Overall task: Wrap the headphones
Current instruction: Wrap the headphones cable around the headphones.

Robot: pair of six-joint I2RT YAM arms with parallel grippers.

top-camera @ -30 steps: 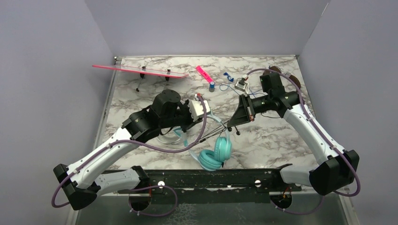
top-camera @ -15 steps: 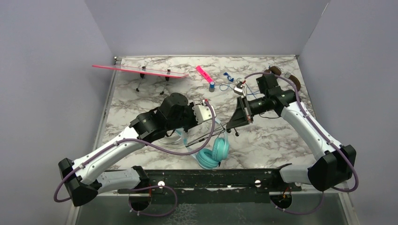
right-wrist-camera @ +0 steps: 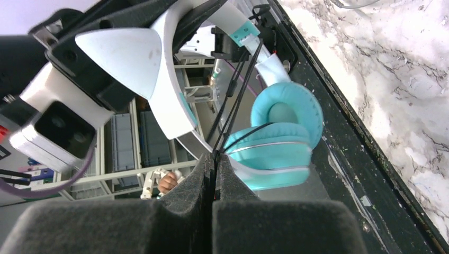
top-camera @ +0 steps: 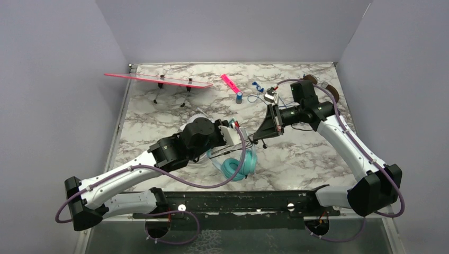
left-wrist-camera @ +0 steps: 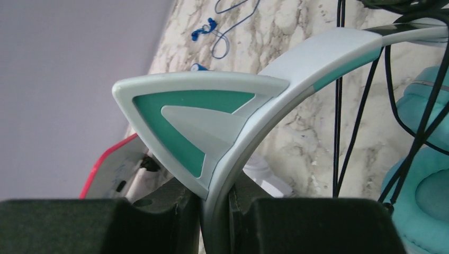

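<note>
The left hand (left-wrist-camera: 214, 209), clamped on the band of the teal cat-ear headphones (left-wrist-camera: 296, 69), had turned them and moved them slightly toward the far side over the near-centre worktop (top-camera: 307, 153) near the right hand (right-wrist-camera: 213, 169), pinched tight on the black cord (right-wrist-camera: 239, 95), probably laying another turn.

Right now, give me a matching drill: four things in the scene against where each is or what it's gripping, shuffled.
Things:
A. left gripper
B. right gripper
C. pink marker
D. brown headphones

Places or states:
1. at the far right corner of the table
2. shut on the black cord
3. lying at the far middle of the table
4. shut on the headband of the teal cat-ear headphones

Pairs: A-4, B-2, C-3, D-1
</note>
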